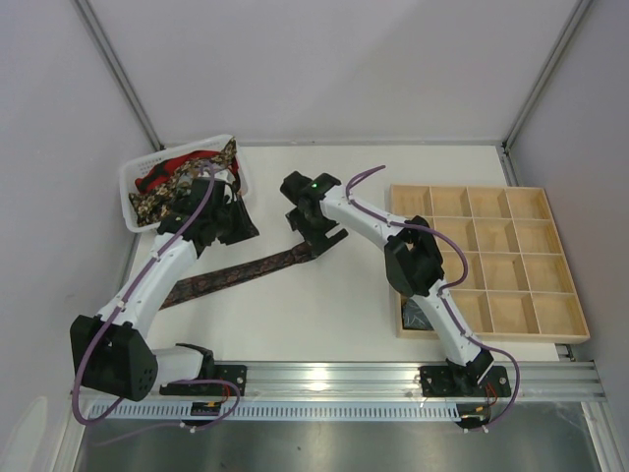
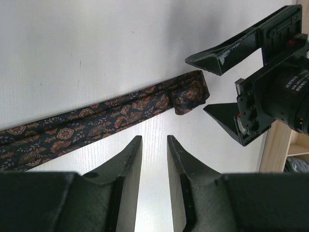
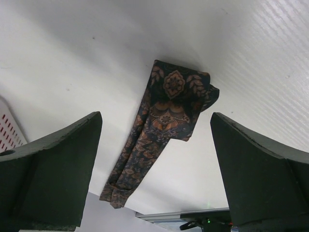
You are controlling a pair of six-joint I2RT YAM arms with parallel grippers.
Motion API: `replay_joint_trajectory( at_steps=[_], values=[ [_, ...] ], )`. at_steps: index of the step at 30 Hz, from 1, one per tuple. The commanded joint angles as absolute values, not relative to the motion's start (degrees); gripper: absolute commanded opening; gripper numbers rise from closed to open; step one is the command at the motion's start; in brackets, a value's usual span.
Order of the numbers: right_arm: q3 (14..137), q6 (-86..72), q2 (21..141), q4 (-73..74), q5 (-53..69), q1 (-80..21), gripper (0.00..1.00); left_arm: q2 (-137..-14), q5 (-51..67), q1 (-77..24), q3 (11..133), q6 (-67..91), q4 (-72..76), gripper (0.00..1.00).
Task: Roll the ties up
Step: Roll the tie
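Observation:
A dark tie (image 1: 246,270) with an orange-brown pattern lies stretched on the white table, running from lower left to upper right. Its upper right end is folded over once (image 2: 190,94). My right gripper (image 1: 310,231) hovers over that folded end with its jaws wide open; in the right wrist view the fold (image 3: 169,96) lies between the fingers of the gripper (image 3: 155,114), untouched. My left gripper (image 1: 236,221) is beside the tie's middle. In the left wrist view it (image 2: 154,137) is narrowly open and empty, just short of the tie (image 2: 96,123).
A white basket (image 1: 133,177) at the back left holds more ties (image 1: 177,182), red and gold-black. A wooden compartment tray (image 1: 486,251) stands at the right, with a dark coil (image 1: 418,315) in its near left cell. The right gripper (image 2: 251,82) shows in the left wrist view.

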State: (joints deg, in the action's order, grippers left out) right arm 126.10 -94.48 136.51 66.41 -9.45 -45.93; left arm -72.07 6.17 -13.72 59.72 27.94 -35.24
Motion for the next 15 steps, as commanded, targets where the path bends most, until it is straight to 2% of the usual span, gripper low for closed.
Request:
replay_joint_trajectory(
  at_steps=[1,15],
  values=[
    [125.1,-96.9,133.5,70.0,-11.9,-46.4,1.0,-71.3,6.9,-13.1,60.5,26.8,-34.2,0.32],
    [124.8,-96.9,135.5,69.3,-13.0,-45.8,1.0,-71.5,8.3,-12.6,60.3,26.2,-34.4,0.33]
  ],
)
